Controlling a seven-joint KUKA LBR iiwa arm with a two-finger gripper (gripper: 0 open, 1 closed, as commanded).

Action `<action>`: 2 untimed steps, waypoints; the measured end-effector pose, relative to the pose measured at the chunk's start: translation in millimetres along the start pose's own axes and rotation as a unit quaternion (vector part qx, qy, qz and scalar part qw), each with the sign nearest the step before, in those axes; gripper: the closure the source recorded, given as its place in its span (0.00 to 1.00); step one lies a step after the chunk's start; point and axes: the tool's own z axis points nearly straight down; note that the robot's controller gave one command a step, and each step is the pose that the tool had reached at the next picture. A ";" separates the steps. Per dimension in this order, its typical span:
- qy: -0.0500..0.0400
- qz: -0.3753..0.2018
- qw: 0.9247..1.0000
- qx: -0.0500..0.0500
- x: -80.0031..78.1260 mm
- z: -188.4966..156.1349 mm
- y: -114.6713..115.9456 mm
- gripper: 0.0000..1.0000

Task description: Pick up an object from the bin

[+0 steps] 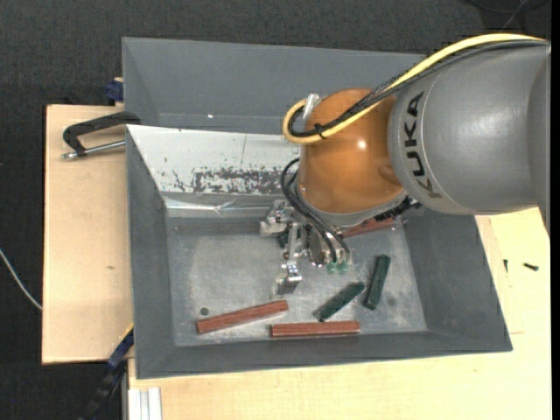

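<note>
My gripper hangs below the orange wrist cover over the middle of the bin floor, just above bare metal. The nearest loose things are two dark green bars to its right: a short one lying slantwise and a longer one standing more upright in the view. A small green bit shows right beside the gripper's body. Two red-brown flat sticks lie near the front wall, one to the gripper's lower left and one directly below it.
Another red-brown stick pokes out from under the wrist cover at the right. A small dark speck lies on the floor at the front left. The arm covers the bin's back right part.
</note>
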 end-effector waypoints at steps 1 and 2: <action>0.006 0.009 1.000 0.003 6.4 84.4 19.3 1.00; 0.006 0.009 1.000 0.003 6.5 84.4 19.3 1.00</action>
